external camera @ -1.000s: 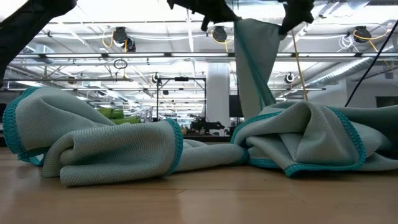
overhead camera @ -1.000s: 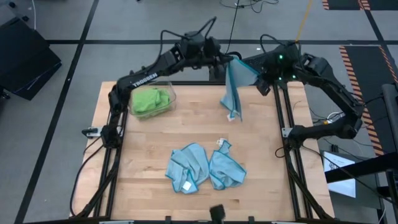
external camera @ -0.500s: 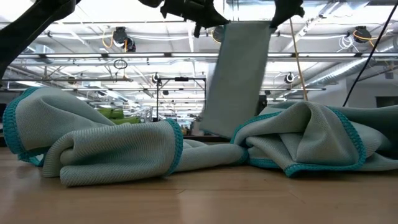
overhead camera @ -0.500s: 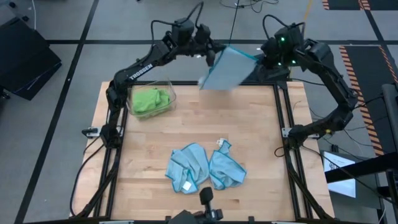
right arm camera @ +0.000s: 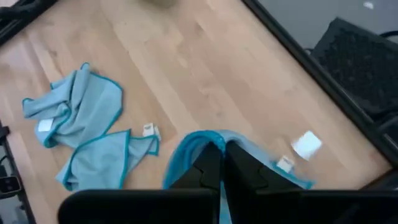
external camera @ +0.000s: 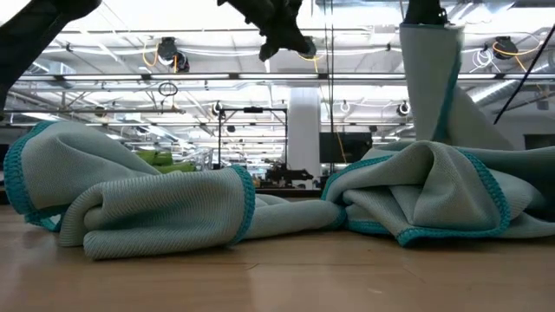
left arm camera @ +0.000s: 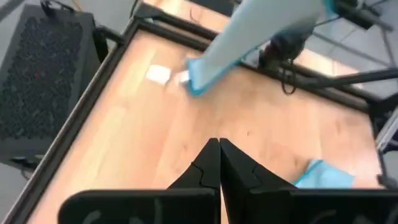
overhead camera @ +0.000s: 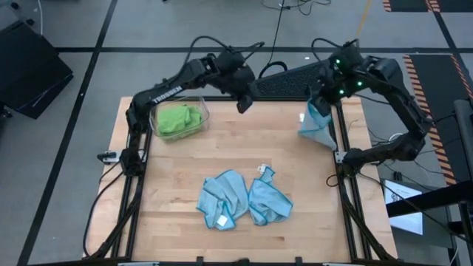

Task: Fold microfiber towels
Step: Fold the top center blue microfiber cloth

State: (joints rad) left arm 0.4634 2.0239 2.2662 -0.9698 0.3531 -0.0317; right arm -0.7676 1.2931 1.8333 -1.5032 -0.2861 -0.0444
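A light blue microfiber towel [overhead camera: 316,127] hangs at the table's far right, with my right gripper [overhead camera: 316,102] shut on its top. In the low view this towel [external camera: 429,78] drops behind a crumpled one. My left gripper [overhead camera: 242,106] is shut on nothing and hovers over the table's far middle, pointing down at a slant. Two more light blue towels [overhead camera: 222,198] [overhead camera: 267,199] lie crumpled side by side on the wood near the front edge. Lime green towels [overhead camera: 179,120] lie bunched in a clear bin at the far left. My right gripper pinches the towel's top part [right arm camera: 198,142] between its two fingers, coming from above at a slant. One layer or several, I cannot tell. The cloth hangs slack below the fingers; whether its lower corner [left arm camera: 194,84] with the white tag touches the table, I cannot tell.
The clear plastic bin [overhead camera: 202,112] stands at the far left corner. Dark metal rails [overhead camera: 334,140] run along the table's left and right sides. Bare wood [overhead camera: 244,148] lies between the hanging towel and the two crumpled ones.
Half a second ago both grippers held the towel spread out high over the far edge. It has since come out of my left gripper and swung toward the right edge, where it hangs from my right gripper alone. My left gripper has tipped downward and come toward the near edge.
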